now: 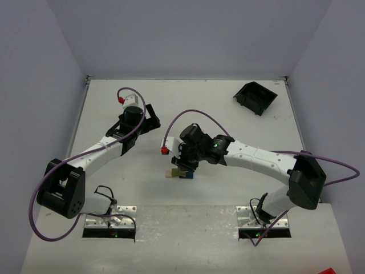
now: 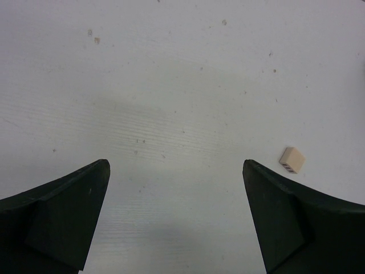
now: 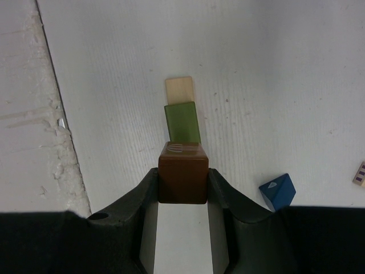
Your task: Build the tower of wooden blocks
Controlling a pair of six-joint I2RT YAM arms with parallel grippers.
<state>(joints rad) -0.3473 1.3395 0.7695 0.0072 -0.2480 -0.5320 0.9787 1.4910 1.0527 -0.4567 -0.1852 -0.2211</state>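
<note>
Here, the placing step: the right gripper (image 3: 182, 178), clamped on a reddish-brown block (image 3: 182, 171), hangs by the mid-table wood block tower (image 1: 178, 173). Next it should probably align, lower, then release. The left gripper (image 2: 175, 166) gapes empty.

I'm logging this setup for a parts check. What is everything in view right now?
brown block: 1, reddish brown, clamped between the right fingers
green block: 1, olive, just ahead of brown block
tan block: 1, pale, adjoining green block's far end
blue blocks: 2, dark blue, one loose on table, one in the tower by green block
cream piece: 1, cream, on table by left gripper; similar piece at right wrist view's edge
bin: 1, black, far right of table
red thing: 1, cut off at corner
table: 1, white
left gripper: open, empty
right gripper: shut on brown block
</note>
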